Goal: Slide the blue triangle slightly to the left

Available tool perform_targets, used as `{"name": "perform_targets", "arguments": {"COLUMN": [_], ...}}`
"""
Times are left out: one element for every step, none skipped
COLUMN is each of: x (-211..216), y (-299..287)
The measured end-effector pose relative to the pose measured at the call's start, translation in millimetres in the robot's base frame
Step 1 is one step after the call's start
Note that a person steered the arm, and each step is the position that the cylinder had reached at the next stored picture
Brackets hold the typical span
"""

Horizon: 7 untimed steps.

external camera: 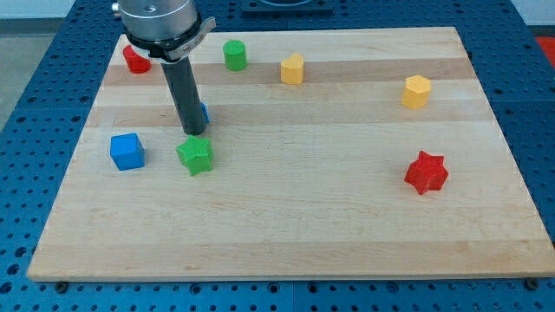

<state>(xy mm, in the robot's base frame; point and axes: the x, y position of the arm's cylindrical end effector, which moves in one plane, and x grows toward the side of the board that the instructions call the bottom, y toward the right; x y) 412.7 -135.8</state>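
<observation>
Pale wood makes up the board (286, 225), the biggest thing I see, lying on a blue perforated table (35, 130); nothing here is a container, so the blocks simply sit on the board's surface. Next in size is the dark rod (185, 91), coming down from the arm's metal head at the view's top left. It has no jaws to open or close; my tip (193, 133) rests on the board just above the green star (195, 155), and whether they touch I cannot tell. A sliver of the blue triangle (204, 113) shows at the rod's right edge, mostly hidden behind it. I count two red blocks, a partly hidden one (134, 60) at top left and a red star (426, 172) at right; two yellow blocks (293, 68) (416, 91); two green, counting the green cylinder (234, 55); and two blue, counting the blue cube (127, 151).
</observation>
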Motion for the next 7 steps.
{"name": "perform_targets", "arguments": {"x": [4, -15, -54, -54, -53, -49, -48], "y": [38, 54, 8, 7, 6, -27, -51]}}
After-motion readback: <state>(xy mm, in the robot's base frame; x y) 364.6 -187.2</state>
